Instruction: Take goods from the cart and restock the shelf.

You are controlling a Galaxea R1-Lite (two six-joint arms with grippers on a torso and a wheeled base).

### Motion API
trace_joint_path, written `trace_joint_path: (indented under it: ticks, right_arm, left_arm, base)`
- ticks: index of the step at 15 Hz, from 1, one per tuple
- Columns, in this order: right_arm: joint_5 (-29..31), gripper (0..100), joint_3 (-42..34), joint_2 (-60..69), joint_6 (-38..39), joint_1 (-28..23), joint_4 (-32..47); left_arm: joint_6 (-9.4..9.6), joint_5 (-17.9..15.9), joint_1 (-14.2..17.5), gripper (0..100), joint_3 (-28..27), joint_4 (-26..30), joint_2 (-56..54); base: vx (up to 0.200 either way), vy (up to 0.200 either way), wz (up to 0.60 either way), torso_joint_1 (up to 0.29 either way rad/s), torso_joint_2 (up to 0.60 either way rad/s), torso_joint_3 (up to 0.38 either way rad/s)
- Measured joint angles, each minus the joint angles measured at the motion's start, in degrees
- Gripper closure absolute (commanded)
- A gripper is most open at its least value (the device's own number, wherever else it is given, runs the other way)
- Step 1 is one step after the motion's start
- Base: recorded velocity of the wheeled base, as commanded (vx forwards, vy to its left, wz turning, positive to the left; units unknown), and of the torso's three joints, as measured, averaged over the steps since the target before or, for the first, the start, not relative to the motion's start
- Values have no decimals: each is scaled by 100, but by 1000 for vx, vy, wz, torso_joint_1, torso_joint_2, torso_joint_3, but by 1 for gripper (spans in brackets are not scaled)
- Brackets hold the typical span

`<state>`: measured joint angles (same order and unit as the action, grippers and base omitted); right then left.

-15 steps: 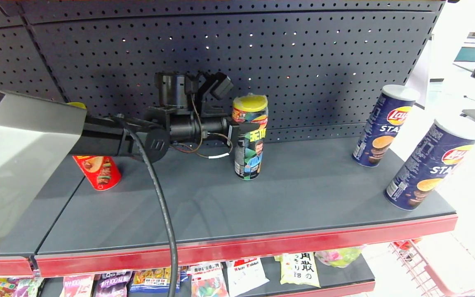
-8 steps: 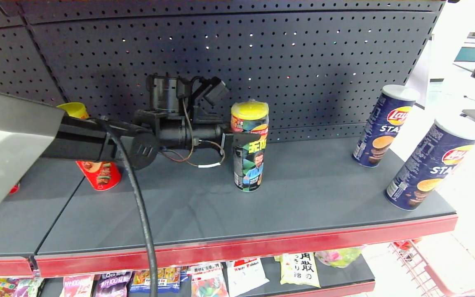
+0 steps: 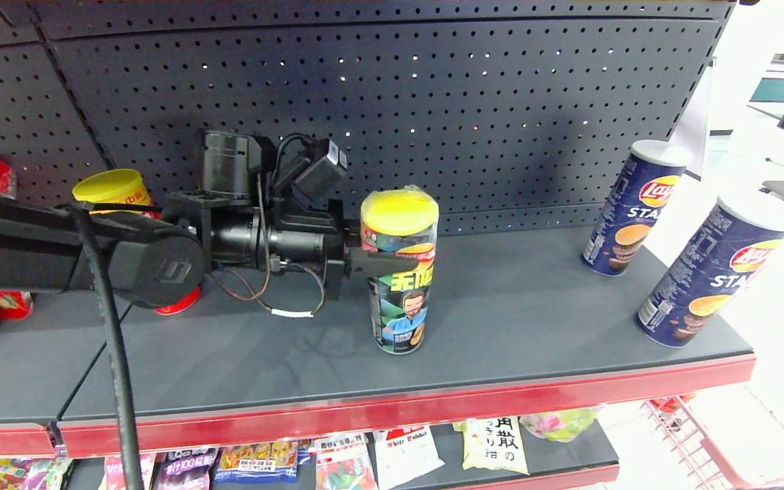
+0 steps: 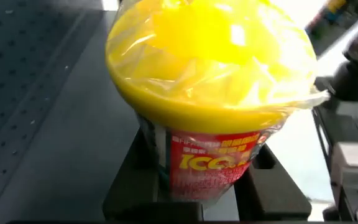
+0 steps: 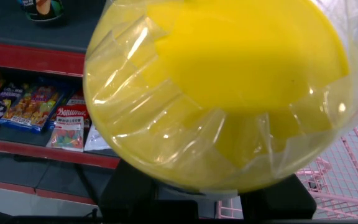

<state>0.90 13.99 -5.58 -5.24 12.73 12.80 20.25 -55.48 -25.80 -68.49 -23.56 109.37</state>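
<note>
Left wrist view has the left gripper (image 4: 207, 183) with its dark fingers (image 4: 129, 186) pressed against both sides of the yellow-lidded can (image 4: 213, 74), just under the wrapped lid. Head view places that can upright toward the front of the grey shelf deck (image 3: 514, 320); I cannot tell whether its base touches. A red can (image 3: 109, 190) stands behind the arm by the pegboard (image 3: 433, 102), its body mostly hidden. Well apart to the right stand a blue can (image 3: 633, 207) and, closer to the front edge, a nearer blue can (image 3: 712, 269). The right gripper (image 5: 207, 198) clasps a second can (image 5: 229, 81) on both sides. Past it lie the pink cart (image 5: 347, 186) and snack bags (image 5: 30, 106).
</note>
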Motion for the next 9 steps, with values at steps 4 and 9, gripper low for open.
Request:
trace_joint_path:
  ticks: [4,9]
  right_arm:
    - [7,100,13,2,0,0,4]
    - [5,100,44,-6,-1,0,13]
  left_arm:
    - [176,-484,-27,100,178,-16,-44]
    - [184,-723,-52,100,179,-16,-13]
  base:
    - [0,0,0,0,0,0]
    - [0,0,0,0,0,0]
